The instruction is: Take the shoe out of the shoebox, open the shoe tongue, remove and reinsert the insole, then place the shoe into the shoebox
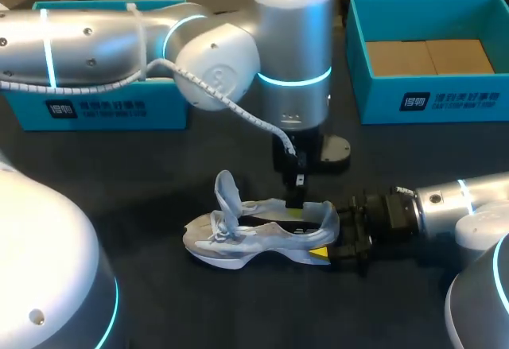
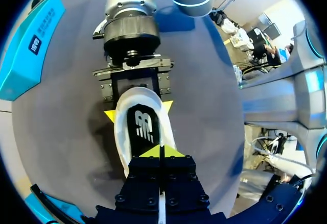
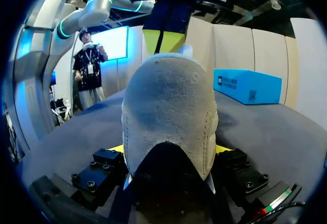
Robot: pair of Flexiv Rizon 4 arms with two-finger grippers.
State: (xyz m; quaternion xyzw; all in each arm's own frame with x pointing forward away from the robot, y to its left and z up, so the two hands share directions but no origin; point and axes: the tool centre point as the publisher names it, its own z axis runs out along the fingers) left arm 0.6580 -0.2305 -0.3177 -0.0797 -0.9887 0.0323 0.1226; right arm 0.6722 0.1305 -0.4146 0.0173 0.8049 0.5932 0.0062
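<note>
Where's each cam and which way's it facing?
Head: above and behind, looking down on the table; both arms show, left gripper in the shoe, right gripper on its heel.
Left wrist: looks down its shut tips at the insole, facing the right gripper.
Right wrist: looks level past its fingers at the clamped heel; left gripper above.
Shared: all show shoe and both grippers.

The shoe (image 3: 168,117) is covering only the right claw's tips in its wrist view, while the left claw (image 2: 161,151) is hiding the shoe's toe in its own.
</note>
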